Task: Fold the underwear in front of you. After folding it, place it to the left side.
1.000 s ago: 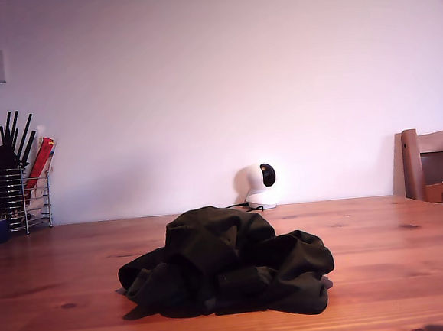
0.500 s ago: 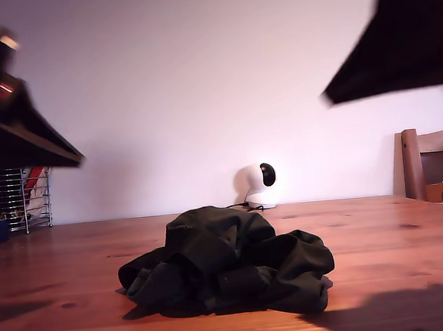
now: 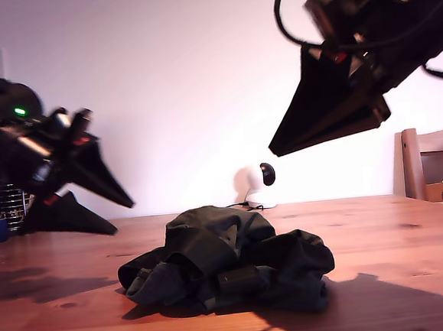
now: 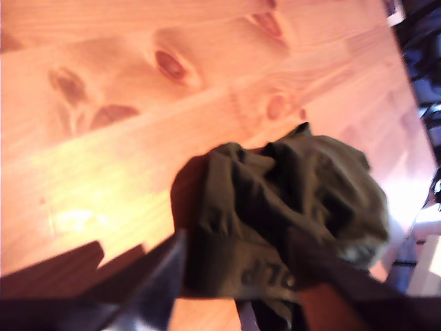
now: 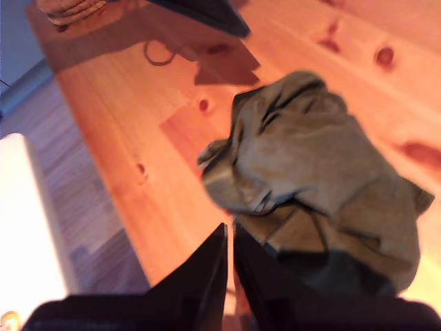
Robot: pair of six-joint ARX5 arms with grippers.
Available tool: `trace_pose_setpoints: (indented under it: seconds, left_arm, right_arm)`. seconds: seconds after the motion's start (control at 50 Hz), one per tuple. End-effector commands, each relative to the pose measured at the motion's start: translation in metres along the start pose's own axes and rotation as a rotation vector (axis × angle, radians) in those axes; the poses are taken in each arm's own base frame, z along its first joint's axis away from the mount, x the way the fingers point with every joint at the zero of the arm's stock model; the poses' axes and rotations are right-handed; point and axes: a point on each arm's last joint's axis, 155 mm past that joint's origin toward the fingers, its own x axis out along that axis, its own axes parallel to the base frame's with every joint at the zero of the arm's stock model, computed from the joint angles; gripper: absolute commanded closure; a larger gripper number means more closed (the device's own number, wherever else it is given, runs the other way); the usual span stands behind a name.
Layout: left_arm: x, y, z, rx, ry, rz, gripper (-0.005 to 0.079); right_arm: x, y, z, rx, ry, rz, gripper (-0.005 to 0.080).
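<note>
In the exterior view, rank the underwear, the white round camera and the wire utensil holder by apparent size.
Largest to smallest, as they look:
1. The underwear, a crumpled heap, plainly the widest.
2 and 3. The white round camera and the wire utensil holder cannot be ranked: an arm hides most of the holder, and both stand farther back.

Underwear (image 3: pixel 227 261) crumpled on table (image 3: pixel 412 250); arms raised either side, neither touching it.

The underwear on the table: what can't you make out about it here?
- Underwear, exterior view: its own crumpled folds hide its shape and far side.
- First wrist view: the waistband lettering is too blurred to read.
- Second wrist view: my second hand covers the cloth's near edge.
</note>
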Motion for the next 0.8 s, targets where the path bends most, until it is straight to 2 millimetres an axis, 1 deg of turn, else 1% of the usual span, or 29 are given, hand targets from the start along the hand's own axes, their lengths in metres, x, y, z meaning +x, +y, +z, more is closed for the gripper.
trace_pose_setpoints:
  seconds: [0.0, 0.1, 0.24, 0.46, 0.52, 0.64, 0.78]
  left_arm:
    - [0.009, 0.007, -0.004, -0.010, 0.034, 0.017, 0.0260]
    - [0.016, 0.015, -0.009, -0.016, 0.069, 0.058, 0.0251]
    - [0.023, 0.027, -0.023, -0.037, 0.128, 0.124, 0.0251]
    - [0.029, 0.024, -0.035, -0.029, 0.176, 0.143, 0.0252]
    - [0.032, 0.024, -0.041, -0.034, 0.201, 0.149, 0.0252]
    - [0.040, 0.030, -0.051, -0.038, 0.238, 0.179, 0.0252]
    - [0.047, 0.029, -0.056, -0.031, 0.258, 0.177, 0.0253]
  right_arm:
    - [0.003, -0.001, 0.002, -0.009, 0.000, -0.001, 0.0765]
    - [0.004, -0.004, 0.002, -0.013, 0.000, -0.015, 0.0765]
    - [0.004, -0.006, 0.006, -0.026, -0.016, -0.023, 0.0765]
    - [0.004, -0.006, 0.015, -0.044, -0.045, -0.026, 0.0765]
    - [0.004, -0.006, 0.015, -0.044, -0.045, -0.026, 0.0765]
    - [0.004, -0.006, 0.014, -0.044, -0.045, -0.026, 0.0765]
    - [0.004, -0.006, 0.014, -0.043, -0.044, -0.026, 0.0765]
